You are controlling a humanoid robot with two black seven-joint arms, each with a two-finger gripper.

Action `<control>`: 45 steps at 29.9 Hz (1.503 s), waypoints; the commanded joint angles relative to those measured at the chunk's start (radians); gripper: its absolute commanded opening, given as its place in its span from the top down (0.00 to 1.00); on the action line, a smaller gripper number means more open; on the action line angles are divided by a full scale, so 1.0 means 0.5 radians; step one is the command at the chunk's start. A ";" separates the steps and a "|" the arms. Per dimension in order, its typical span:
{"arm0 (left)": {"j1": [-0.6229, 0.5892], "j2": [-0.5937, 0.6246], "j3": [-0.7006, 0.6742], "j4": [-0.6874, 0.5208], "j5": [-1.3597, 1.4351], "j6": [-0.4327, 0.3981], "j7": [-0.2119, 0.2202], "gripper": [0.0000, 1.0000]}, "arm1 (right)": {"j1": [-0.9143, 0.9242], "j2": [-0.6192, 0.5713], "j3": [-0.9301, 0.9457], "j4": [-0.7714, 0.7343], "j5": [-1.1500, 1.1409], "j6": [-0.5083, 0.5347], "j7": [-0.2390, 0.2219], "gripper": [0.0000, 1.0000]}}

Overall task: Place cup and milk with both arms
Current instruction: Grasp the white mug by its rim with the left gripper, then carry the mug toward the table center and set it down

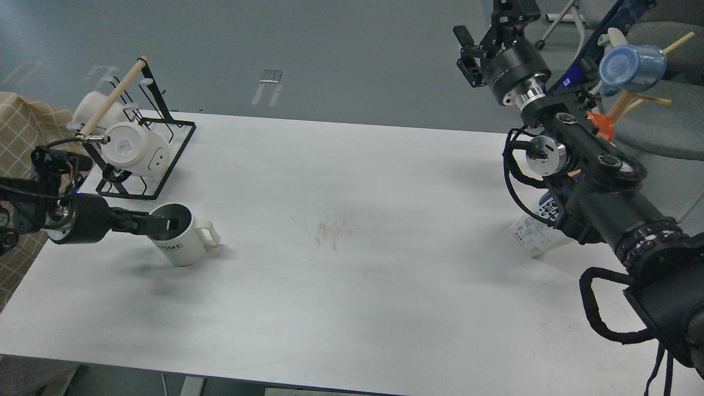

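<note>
The white ribbed "HOME" cup (180, 246) stands upright on the white table (352, 231) at the left, handle to the right. My left gripper (168, 224) reaches in from the left at rim height, its tip over the cup's dark inside. The fingers read as one dark bar, so I cannot tell open from shut. The milk carton (534, 233) is at the right edge, mostly hidden behind my right arm; only its tilted white and blue lower part shows. My right gripper (487, 27) is high above the far right edge, open and empty.
A black wire rack (165, 165) with plain white cups (135, 146) and a wooden dowel stands just behind the mug. A blue cup (630, 66) and an orange cup (602, 125) hang on a wooden stand behind my right arm. A checkered cloth (22, 126) lies at the left.
</note>
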 commanded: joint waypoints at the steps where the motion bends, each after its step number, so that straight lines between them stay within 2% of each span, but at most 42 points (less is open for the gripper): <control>1: -0.011 0.003 0.019 0.000 0.003 0.000 0.000 1.00 | -0.009 0.000 0.000 0.003 0.000 0.000 0.000 0.00; 13: -0.167 0.003 0.019 -0.086 -0.006 0.000 0.000 1.00 | -0.012 0.000 0.003 0.003 0.000 -0.003 0.000 0.00; 21: -0.342 -0.006 0.019 -0.368 -0.006 0.000 0.000 1.00 | 0.025 0.000 0.006 0.000 0.000 -0.009 -0.003 0.00; 24: -0.422 -0.101 0.019 -0.423 -0.006 0.000 0.023 1.00 | 0.065 0.000 0.003 -0.003 0.000 -0.016 -0.003 0.00; 27: -0.529 -0.300 0.019 -0.426 0.003 0.000 0.048 1.00 | 0.129 0.000 0.003 -0.015 0.000 -0.016 -0.006 0.00; 29: -0.603 -0.419 0.029 -0.384 0.006 0.000 0.106 1.00 | 0.175 0.000 0.000 -0.025 0.000 -0.016 -0.006 0.00; 30: -0.603 -0.420 0.029 -0.383 0.006 0.000 0.106 1.00 | 0.175 0.000 0.000 -0.025 0.000 -0.016 -0.006 0.00; 32: -0.664 -0.588 0.077 -0.289 0.040 0.000 0.149 1.00 | 0.187 0.000 0.000 -0.028 0.000 -0.016 -0.006 0.00; 39: -0.750 -0.883 0.292 -0.031 0.086 0.000 0.177 1.00 | 0.187 0.000 0.000 -0.028 0.000 -0.016 -0.006 0.00; 45: -0.750 -1.082 0.329 0.095 0.086 0.000 0.238 1.00 | 0.184 0.000 0.000 -0.028 0.000 -0.016 -0.006 0.00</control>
